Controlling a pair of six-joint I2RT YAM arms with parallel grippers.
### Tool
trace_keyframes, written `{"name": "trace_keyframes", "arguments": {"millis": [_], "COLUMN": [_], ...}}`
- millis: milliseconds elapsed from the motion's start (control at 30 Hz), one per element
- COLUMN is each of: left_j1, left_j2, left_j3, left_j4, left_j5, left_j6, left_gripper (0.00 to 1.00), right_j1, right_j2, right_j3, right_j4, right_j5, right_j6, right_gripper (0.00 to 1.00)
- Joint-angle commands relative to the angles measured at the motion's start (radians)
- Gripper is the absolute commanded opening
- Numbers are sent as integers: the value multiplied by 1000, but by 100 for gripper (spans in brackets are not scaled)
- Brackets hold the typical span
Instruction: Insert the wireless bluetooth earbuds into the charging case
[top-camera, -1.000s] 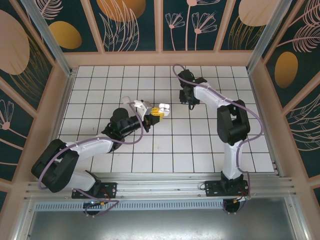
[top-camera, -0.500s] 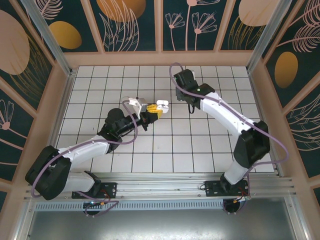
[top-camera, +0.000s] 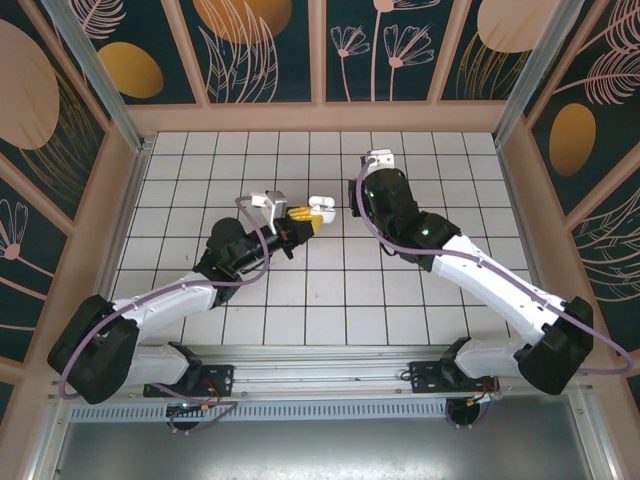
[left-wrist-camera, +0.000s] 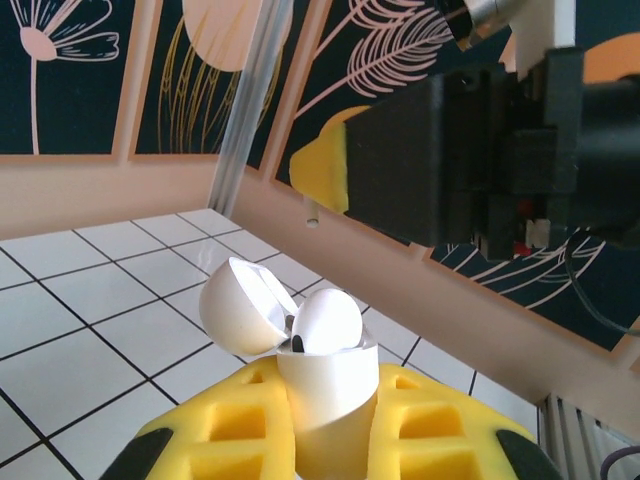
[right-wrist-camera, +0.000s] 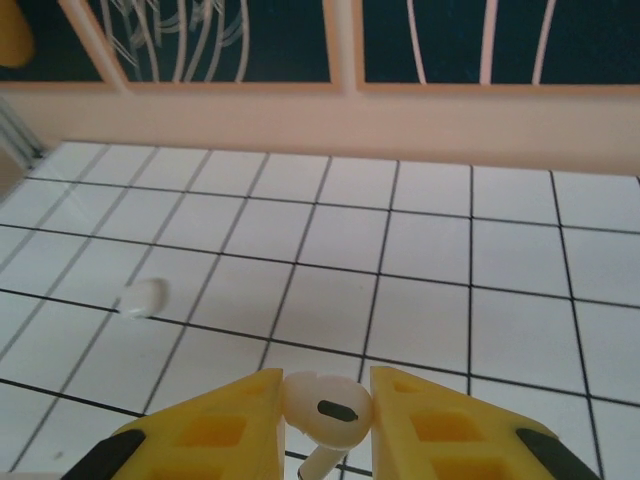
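Left fingers, with yellow pads, are closed around the lower body of the white charging case and hold it upright above the table. The right fingers are closed on one small earbud, pinched at its round head, with the stem pointing down between them.

Compared with one second ago, the right arm has swung out toward the right side, raising its fingers, and its wrist has turned. The right fingers now stand near the case on its right side, apart from it; before, they were further away. The left arm has also lifted the case a little higher.

The lid of the case is open and tipped back to the left. A seated earbud is in the case, its glossy white head standing out of the opening with a dark spot at its base. The earbud between the right fingers is also glossy white, with a dark oval patch on its head. In the right wrist view a pale blurred thing lies on a tile to the left.
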Motion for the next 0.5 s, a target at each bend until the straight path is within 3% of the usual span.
{"name": "trace_keyframes", "arguments": {"millis": [0,467], "left_j1": [-6,-8], "left_j2": [-40,-45], "left_j3": [-4,18], "left_j4": [41,35], "left_j5": [-26,-40], "left_j6": [-40,-28], "left_gripper": [0,0], "right_j1": [14,36], "right_j2": [-47,-135], "right_j3": [-29,-102], "right_j4": [124,244], "right_j5": [-56,-319], "right_j6": [-40,-68], "right_gripper": [26,26]}}
